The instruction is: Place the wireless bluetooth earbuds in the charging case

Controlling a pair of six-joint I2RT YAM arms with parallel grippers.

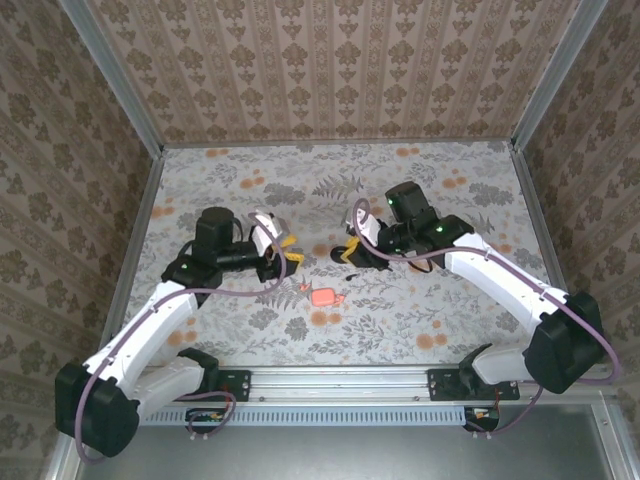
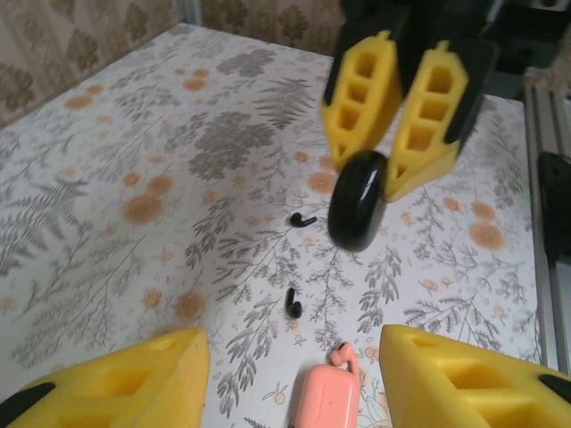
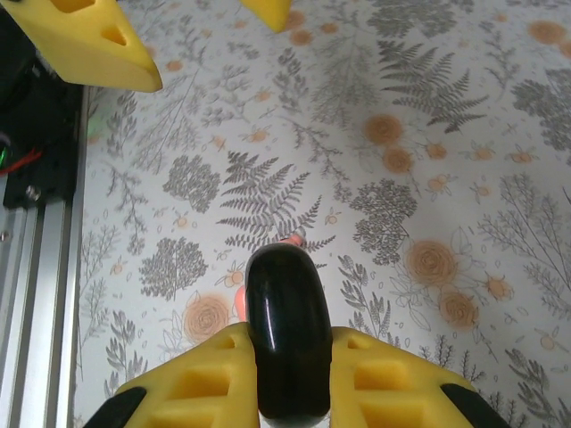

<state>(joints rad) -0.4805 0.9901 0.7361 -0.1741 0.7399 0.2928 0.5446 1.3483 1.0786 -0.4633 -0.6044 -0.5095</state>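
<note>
The salmon-pink charging case (image 2: pixel 328 399) lies shut on the table, low between the yellow fingers of my left gripper (image 2: pixel 294 349), which is open and touches nothing. Two tiny black earbuds lie loose on the table beyond the case, one (image 2: pixel 292 304) close to it and the other (image 2: pixel 302 218) farther off. From above, the case (image 1: pixel 322 297) sits between the two arms. My right gripper (image 3: pixel 287 337) is shut on a round black disc (image 3: pixel 285 330), held on edge above the table. The disc hides most of the case, with a pink sliver (image 3: pixel 238 303) showing beside it.
The floral table top (image 1: pixel 420 190) stretches wide behind and to both sides of the grippers. Patterned walls with metal frame posts (image 1: pixel 130 100) box it in. A metal rail (image 1: pixel 340 380) with the arm bases runs along the near edge. The two grippers (image 1: pixel 285 252) (image 1: pixel 352 256) face each other closely.
</note>
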